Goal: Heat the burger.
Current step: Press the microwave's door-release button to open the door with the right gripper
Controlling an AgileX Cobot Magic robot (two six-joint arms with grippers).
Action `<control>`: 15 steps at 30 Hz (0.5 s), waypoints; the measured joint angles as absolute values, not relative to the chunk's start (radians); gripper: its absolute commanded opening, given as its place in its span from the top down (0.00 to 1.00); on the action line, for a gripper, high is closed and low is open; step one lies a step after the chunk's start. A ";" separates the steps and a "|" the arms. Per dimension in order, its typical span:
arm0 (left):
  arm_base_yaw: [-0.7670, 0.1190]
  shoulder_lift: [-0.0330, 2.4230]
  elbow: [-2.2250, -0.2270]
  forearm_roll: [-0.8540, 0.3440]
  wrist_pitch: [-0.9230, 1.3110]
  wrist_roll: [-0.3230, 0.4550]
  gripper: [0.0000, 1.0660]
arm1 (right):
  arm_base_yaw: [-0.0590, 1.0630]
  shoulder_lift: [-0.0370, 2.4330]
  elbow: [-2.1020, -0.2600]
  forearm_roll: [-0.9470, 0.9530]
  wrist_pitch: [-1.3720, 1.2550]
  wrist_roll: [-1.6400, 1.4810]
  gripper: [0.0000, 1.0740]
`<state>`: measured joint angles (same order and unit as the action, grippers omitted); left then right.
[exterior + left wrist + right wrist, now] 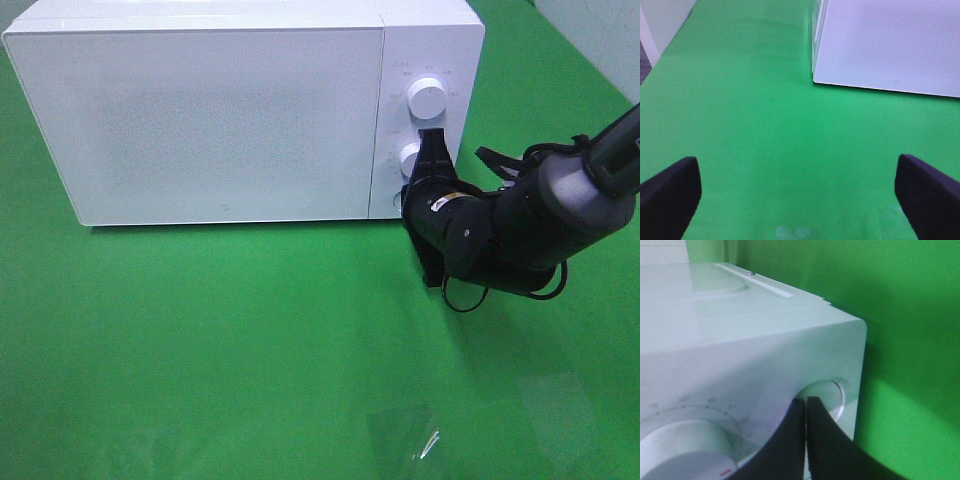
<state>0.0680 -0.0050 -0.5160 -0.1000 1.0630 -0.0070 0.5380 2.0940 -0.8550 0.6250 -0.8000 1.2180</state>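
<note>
Exterior high view, items listed front to back.

1. Green table (250,350): fills the lower half of the frame, with faint glare patches at lower right.
2. Left gripper (797,165): seen only in its wrist view. Its fingers (670,195) are spread wide over the bare green surface and hold nothing, with a corner of the microwave ahead.
3. Right arm (560,200): black, entering from the right edge at mid-height.
4. Right gripper (806,412): fingers pressed together with nothing pinched. The tips are at the rim of the round button (832,395); actual contact cannot be told.
5. Microwave (440,45): white, across the upper frame. Its frosted door (200,120) is shut. The control panel on the right carries an upper dial (428,97) and a lower dial (408,157).
6. Burger: not visible in any view, so its place cannot be told.
</note>
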 measured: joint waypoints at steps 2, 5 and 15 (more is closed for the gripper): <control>0.068 -0.005 -0.516 -0.100 1.063 -0.007 0.06 | 0.538 2.095 -0.855 0.624 -0.807 1.218 1.00; 0.068 -0.005 -0.516 -0.100 1.063 -0.007 0.06 | 0.538 2.104 -0.855 0.611 -0.832 1.222 1.00; 0.068 -0.005 -0.516 -0.100 1.063 -0.007 0.06 | 0.539 2.108 -0.849 0.592 -0.865 1.303 1.00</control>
<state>0.0680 -0.0050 -0.5160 -0.1000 1.0630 -0.0070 0.5390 2.1080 -0.8490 0.5920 -0.8650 1.3030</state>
